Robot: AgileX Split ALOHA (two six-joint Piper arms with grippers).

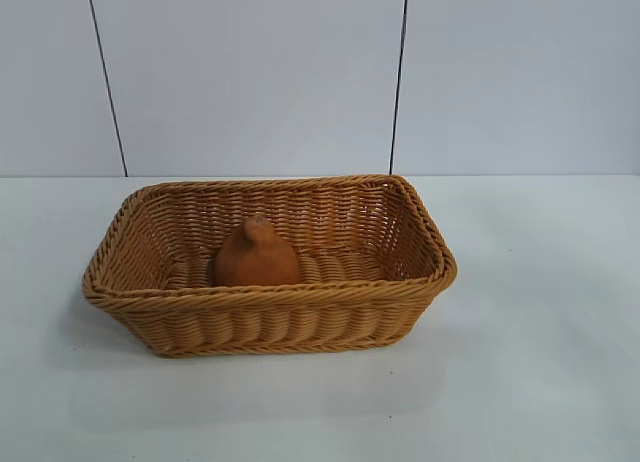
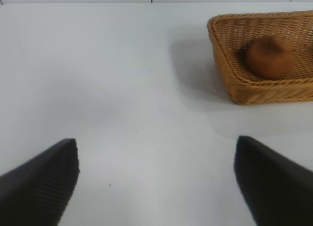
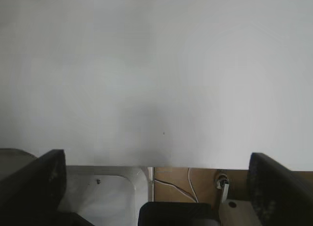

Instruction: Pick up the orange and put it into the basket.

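Note:
The orange (image 1: 255,256), a brownish-orange lump with a pointed top, rests upright inside the woven wicker basket (image 1: 300,327) near its left half. In the left wrist view the orange (image 2: 269,57) shows again in the basket (image 2: 230,64), well away from my left gripper (image 2: 156,160), which is open over bare table with nothing between its dark fingers (image 2: 46,177). My right gripper (image 3: 156,169) is open too, at the table's edge, holding nothing. Neither gripper appears in the exterior view.
White table (image 1: 540,382) surrounds the basket on all sides. A pale wall with dark seams (image 1: 398,77) stands behind. Past the table edge the right wrist view shows a white base (image 3: 110,196), cables (image 3: 173,187) and a wooden surface (image 3: 195,179).

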